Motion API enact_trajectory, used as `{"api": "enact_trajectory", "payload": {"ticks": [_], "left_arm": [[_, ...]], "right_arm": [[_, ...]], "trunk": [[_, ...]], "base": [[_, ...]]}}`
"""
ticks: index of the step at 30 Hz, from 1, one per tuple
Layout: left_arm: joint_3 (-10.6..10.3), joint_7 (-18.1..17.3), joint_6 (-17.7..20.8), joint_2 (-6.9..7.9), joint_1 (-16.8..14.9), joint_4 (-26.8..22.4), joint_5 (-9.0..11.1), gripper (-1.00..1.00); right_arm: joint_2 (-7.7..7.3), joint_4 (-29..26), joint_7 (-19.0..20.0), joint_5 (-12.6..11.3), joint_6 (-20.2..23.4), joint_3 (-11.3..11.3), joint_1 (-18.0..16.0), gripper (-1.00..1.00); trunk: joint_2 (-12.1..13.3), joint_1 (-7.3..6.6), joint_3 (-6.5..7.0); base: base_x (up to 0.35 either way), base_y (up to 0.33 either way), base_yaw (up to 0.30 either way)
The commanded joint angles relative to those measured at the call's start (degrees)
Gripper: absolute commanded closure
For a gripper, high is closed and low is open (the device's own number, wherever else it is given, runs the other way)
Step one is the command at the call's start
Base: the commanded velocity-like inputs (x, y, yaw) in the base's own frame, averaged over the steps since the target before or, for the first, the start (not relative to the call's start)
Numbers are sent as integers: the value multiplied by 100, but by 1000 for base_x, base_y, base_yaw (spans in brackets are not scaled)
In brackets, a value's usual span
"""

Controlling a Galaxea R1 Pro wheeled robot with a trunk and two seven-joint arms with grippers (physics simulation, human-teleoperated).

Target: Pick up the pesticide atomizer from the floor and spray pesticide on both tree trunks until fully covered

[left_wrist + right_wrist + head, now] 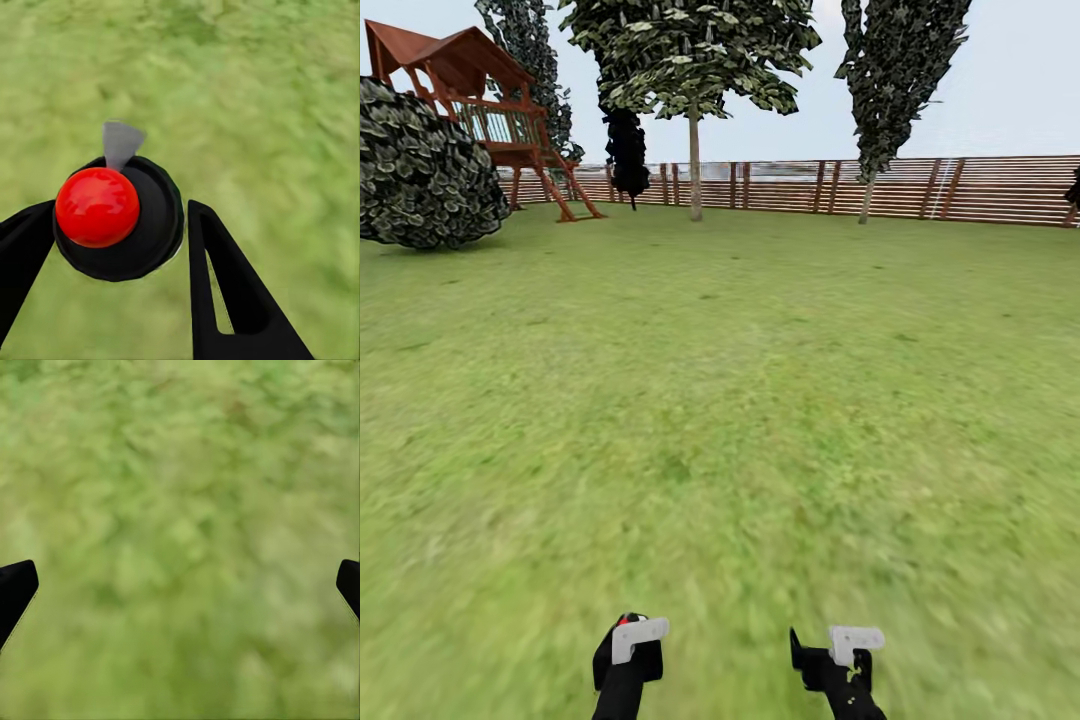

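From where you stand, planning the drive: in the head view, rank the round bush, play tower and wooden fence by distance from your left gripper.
From the left gripper:
1. Round bush, far left on the lawn.
2. Play tower, behind the bush.
3. Wooden fence, across the back edge.

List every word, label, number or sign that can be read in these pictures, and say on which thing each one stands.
There are none. No readable text stands on the black object with the red ball between the left gripper fingers, on the right gripper, the wooden fence, the play tower or the lawn.
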Motion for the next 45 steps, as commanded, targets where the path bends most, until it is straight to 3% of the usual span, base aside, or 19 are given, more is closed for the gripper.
{"api": "enact_trajectory", "payload": {"ticks": [1,17,21,25,32,45], "left_arm": [[-29,34,-38,7,-8,-4,55,100],[-22,49,-125,11,-9,112,63,100],[-26,56,-491,15,-9,610,70,100],[-23,59,-680,37,-21,721,68,100],[-7,79,-972,28,-12,783,-211,100],[-12,86,-1052,16,-9,829,-252,100]], "right_arm": [[1,-10,-35,14,38,11,-1,-100],[-4,-17,-51,6,29,72,-1,-100],[-4,-18,-56,6,30,73,1,-100],[-10,-18,-53,6,29,67,0,-100],[-13,-18,-55,6,29,61,-1,-100],[-6,-14,-87,6,29,64,0,-100]], "trunk": [[-2,2,-5],[-2,2,-5],[-2,2,-5],[-2,2,-5],[-2,2,-5],[-2,2,-5]], "base": [[335,0,0],[335,0,0],[335,0,0],[335,0,0],[335,0,0],[335,0,0]]}}
